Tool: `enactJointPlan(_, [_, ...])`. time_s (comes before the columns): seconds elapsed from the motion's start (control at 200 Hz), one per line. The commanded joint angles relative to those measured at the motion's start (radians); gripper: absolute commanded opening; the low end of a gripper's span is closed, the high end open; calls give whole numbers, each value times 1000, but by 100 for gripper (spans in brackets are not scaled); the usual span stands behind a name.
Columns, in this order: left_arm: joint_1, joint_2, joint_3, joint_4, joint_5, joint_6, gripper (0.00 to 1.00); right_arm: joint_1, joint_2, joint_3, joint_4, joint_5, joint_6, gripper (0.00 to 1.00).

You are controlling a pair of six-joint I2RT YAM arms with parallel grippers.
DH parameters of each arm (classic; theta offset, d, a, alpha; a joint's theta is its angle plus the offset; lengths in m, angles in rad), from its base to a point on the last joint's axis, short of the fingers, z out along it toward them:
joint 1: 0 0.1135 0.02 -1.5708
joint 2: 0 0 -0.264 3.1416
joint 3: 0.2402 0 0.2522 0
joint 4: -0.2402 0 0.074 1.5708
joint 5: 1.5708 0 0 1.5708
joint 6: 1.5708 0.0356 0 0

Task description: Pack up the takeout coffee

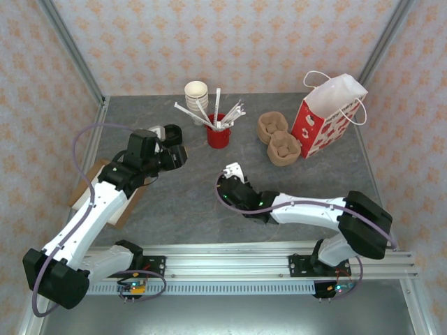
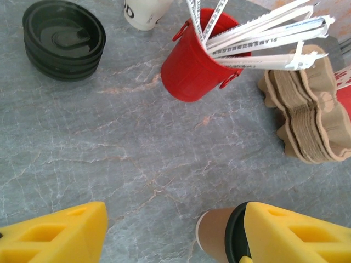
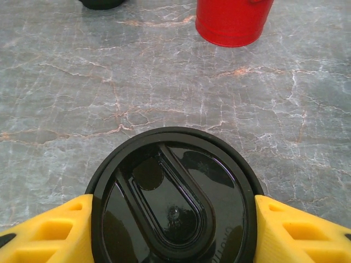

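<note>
The takeout coffee (image 3: 174, 197), a brown paper cup under a round black lid, stands upright between the yellow fingers of my right gripper (image 3: 174, 219), which is shut on the lid's rim from both sides. In the top view this gripper (image 1: 230, 183) holds the coffee (image 1: 227, 188) at the table's middle. The left wrist view catches the same cup (image 2: 216, 235) low on the right, partly hidden behind one yellow finger (image 2: 296, 235). My left gripper (image 2: 173, 230) is open over bare table, left of the coffee (image 1: 174, 150).
A red bucket (image 1: 218, 132) of white stirrers stands at the back centre, with stacked cream cups (image 1: 196, 94) behind it. Brown pulp trays (image 1: 278, 139) and a red-and-white paper bag (image 1: 327, 115) sit at the back right. A stack of loose black lids (image 2: 64, 38) lies near the left gripper.
</note>
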Motion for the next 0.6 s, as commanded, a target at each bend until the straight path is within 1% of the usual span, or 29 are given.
enactJointPlan(0.0, [-2, -18, -31, 6, 7, 8, 67, 30, 121, -92, -263, -14, 89, 56])
enactJointPlan(0.1, [-2, -24, -38, 9, 7, 3, 67, 30, 141, -115, -254, -14, 116, 56])
enactJointPlan(0.215, [-2, -23, -46, 16, 6, -3, 68, 30, 169, -97, -301, 3, 135, 56])
enactJointPlan(0.37, [-2, -15, -31, 7, 4, 3, 68, 27, 86, 5, -376, 9, 94, 59])
enactJointPlan(0.596, [-3, -15, -22, 0, 1, 7, 68, 1, 46, 137, -429, -31, 104, 66])
